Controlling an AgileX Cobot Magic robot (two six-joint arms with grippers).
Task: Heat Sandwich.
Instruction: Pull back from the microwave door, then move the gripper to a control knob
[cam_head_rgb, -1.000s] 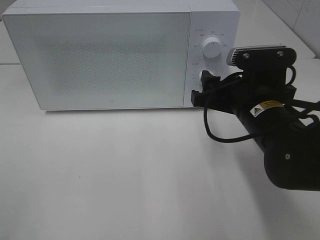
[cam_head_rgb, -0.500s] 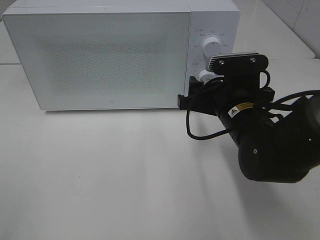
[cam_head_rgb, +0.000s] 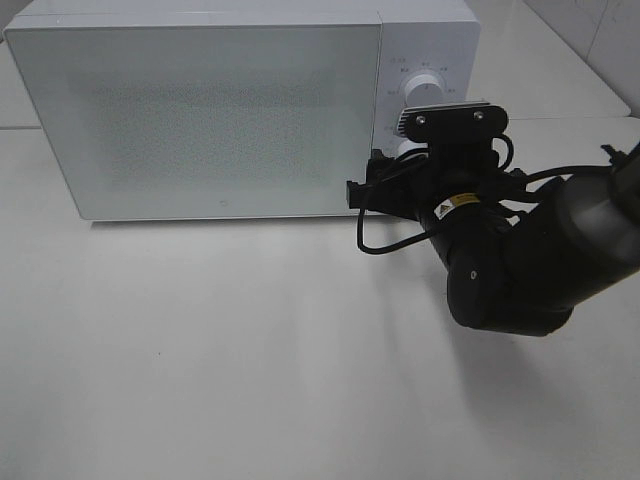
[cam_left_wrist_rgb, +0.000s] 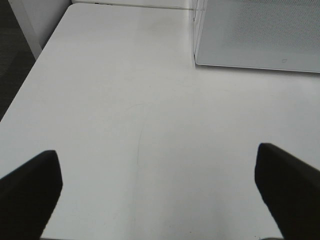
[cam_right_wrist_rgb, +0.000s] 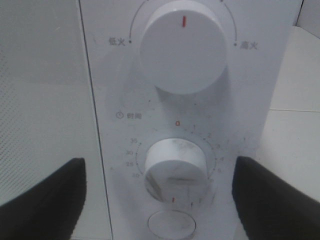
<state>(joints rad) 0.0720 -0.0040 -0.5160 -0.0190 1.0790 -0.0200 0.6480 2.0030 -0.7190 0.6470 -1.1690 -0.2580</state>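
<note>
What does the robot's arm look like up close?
The right arm is chunky, round and glossy black. A thin black cable loops beside it, a small yellow warning sticker sits on top, and a silver-grey camera bar is bolted above. Both grippers have plain black fingers.

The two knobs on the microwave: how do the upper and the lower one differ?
The upper knob is larger and clean white; the lower knob is smaller and smudged grey. Words flank the upper knob; a numbered scale rings the lower knob. Both are round, on the microwave panel.
</note>
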